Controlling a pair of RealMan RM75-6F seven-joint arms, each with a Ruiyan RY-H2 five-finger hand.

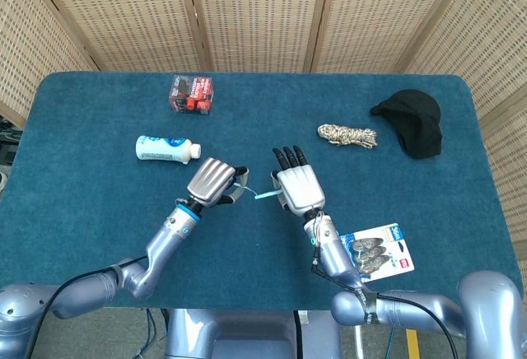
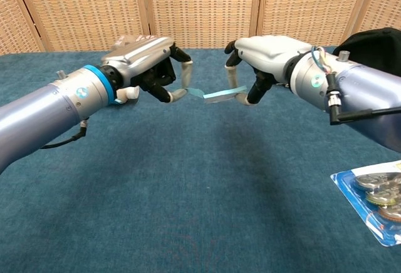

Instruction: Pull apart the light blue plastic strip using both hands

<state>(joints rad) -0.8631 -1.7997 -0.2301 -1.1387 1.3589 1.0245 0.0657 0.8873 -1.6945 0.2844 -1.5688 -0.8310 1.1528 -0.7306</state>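
I had both hands raised above the middle of the blue counter (image 1: 99, 112), facing each other with the strip (image 2: 219, 94) stretched between them. My left hand (image 2: 147, 66) was curled in, its fingertips pinching the strip's left end, and in the head view that same hand (image 1: 212, 183) sat knuckles-up just left of centre. My right hand (image 2: 263, 57) pinched the other end between thumb and a finger, the remaining fingers stretched forward away from it; from the head view the right hand (image 1: 298, 188) showed its back with dark fingertips pointing away from me. The strip (image 1: 257, 195) ran nearly level between the two grips, held off the counter, with a slight overlap or kink visible near its middle in the chest view; I could not tell whether it had come apart there. Around the hands lay a white bottle (image 1: 167, 148) on its side close by my left hand, a red-and-black box (image 1: 192, 94) farther back, a coil of rope (image 1: 347, 135) and a black cap (image 1: 414, 122) to the right rear, and a blister pack (image 1: 376, 252) near the front right edge beside my right forearm.
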